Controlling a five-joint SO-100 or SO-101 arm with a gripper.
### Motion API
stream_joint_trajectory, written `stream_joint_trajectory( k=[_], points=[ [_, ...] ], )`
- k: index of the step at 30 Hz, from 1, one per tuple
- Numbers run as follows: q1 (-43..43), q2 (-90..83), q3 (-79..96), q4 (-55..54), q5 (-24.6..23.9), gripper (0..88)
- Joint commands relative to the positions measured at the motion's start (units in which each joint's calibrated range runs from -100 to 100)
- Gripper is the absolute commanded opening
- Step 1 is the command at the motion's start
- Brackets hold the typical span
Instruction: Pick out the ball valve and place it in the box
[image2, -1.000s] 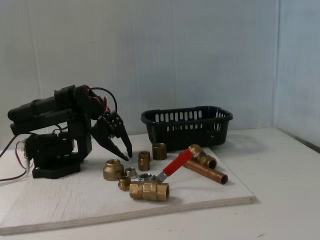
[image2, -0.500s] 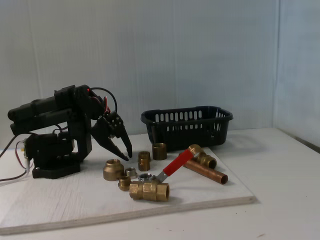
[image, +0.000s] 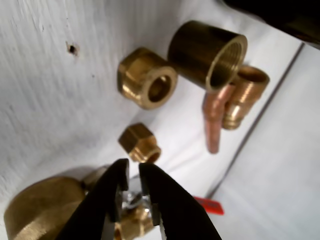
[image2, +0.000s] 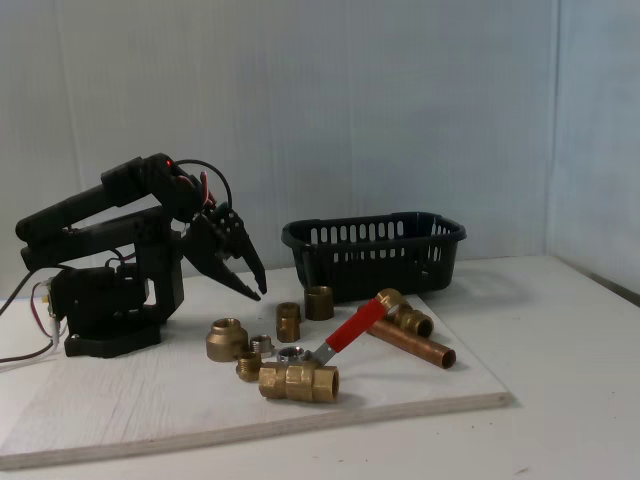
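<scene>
I am holding the pincer (image2: 256, 290) in the air above the small fittings, and its two black fingers are standing nearly together, with only a thin gap between them and nothing inside. In the wrist view the pincer (image: 134, 169) is pointing over a small brass nut (image: 139, 143), with a brass reducer (image: 146, 77) and a threaded brass sleeve (image: 206, 54) further out, and the copper pipe (image: 216, 117) beside them.

The ball valve (image2: 305, 377) is lying near the front edge of the white board (image2: 120, 410) on the desk, well apart from the pincer, with its red lever (image2: 353, 325) rising at a slant toward the pipe. The box (image2: 375, 255) is standing behind the fittings.

I am judging the valve as heavy and fully stiff, solid brass, and probably slippery on its smooth faces. The lever looks thin enough for narrow jaws, but I am expecting the heavy body to swing below it. The flat hexagonal end, or the stem just beside the body, seems a safer place to hold, and I need to open wider first.
</scene>
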Motion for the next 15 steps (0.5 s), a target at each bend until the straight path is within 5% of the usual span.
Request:
stream_joint_trajectory(
  k=[1,15],
  points=[
    [0.4,0.5,-5.5,2.5,0.0,0.8],
    [0.1,0.6,-1.5,-6.2,0.0,1.2]
  ],
)
